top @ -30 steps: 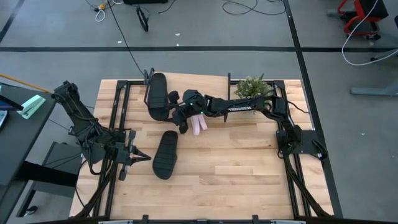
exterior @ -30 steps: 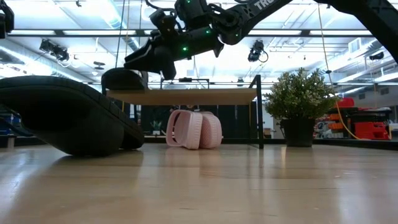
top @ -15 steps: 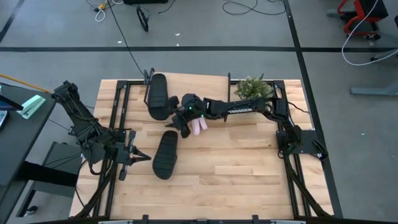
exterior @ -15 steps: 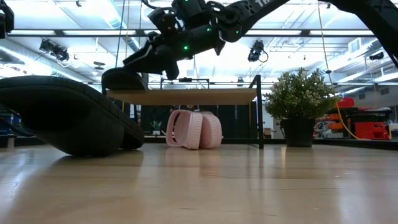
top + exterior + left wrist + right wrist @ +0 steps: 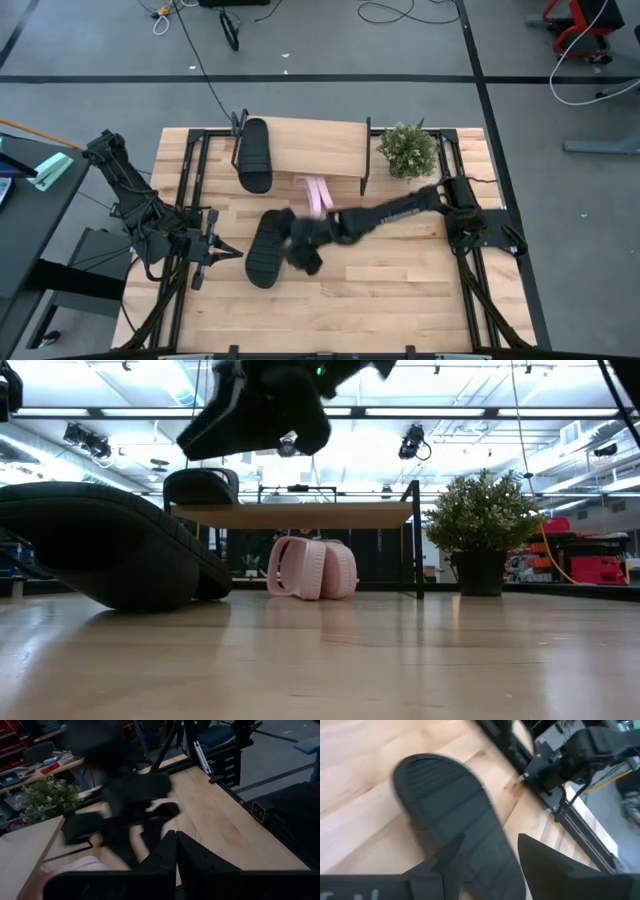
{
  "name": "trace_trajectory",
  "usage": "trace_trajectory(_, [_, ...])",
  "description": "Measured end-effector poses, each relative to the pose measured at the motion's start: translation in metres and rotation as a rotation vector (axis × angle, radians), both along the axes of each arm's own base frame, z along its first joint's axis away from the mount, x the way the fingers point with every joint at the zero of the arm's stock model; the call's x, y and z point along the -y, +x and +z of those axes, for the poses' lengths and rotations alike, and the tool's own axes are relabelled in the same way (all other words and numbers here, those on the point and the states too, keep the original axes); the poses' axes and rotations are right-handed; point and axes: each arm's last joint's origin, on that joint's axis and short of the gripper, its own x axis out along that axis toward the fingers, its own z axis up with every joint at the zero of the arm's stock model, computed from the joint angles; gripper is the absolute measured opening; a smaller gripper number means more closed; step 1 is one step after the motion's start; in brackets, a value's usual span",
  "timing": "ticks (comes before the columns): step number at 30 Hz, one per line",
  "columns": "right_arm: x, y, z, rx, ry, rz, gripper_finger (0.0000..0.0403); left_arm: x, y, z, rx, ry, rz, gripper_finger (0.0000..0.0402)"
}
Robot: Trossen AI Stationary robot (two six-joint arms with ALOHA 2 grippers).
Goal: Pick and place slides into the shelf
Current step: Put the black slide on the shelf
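One black slide [image 5: 254, 155] lies on the left end of the shelf [image 5: 310, 146], whose wood top also shows in the low view [image 5: 300, 515]. Two pink slides [image 5: 312, 568] stand on the table under the shelf. Another black slide [image 5: 264, 248] lies on the table in front of it. My right gripper [image 5: 292, 243] hovers open just above that slide's right side, and its wrist view shows the slide [image 5: 450, 810] below the spread fingers [image 5: 490, 857]. My left gripper [image 5: 232, 252] waits shut at the table's left, pointing toward the slide.
A potted plant [image 5: 407, 150] stands at the shelf's right end. Black frame rails [image 5: 190, 180] run along the table's left and right sides. Bare wood [image 5: 380, 290] lies toward the near edge.
My right gripper has swung away from the shelf's left end toward the table's near edge, turning as it went, and now hangs over the black slide on the table. The black slide on the shelf has stayed where it was.
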Motion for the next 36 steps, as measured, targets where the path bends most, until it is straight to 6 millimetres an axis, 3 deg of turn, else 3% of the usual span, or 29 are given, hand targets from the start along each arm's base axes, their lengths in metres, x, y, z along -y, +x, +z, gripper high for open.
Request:
trace_trajectory(7, [-0.051, -0.013, -0.002, 0.003, -0.043, -0.028, 0.0185, 0.000, 0.000, 0.000, -0.004, -0.038, 0.009, 0.0017])
trace_trajectory(16, [-0.090, -0.021, -0.001, 0.092, -0.109, -0.021, 0.0201, 0.000, 0.000, 0.000, -0.011, -0.086, 0.022, 0.0012])
trace_trajectory(20, [-0.097, -0.018, -0.015, 0.093, -0.128, -0.008, 0.0221, -0.001, -0.001, -0.003, -0.038, -0.094, 0.034, 0.0009])
trace_trajectory(30, [-0.108, 0.016, -0.058, 0.177, -0.180, -0.040, 0.0257, -0.001, -0.001, -0.011, -0.092, -0.102, 0.058, 0.0022])
trace_trajectory(36, [-0.123, 0.038, -0.068, 0.212, -0.266, -0.085, 0.0258, 0.000, 0.000, -0.011, -0.094, -0.098, 0.058, 0.0012])
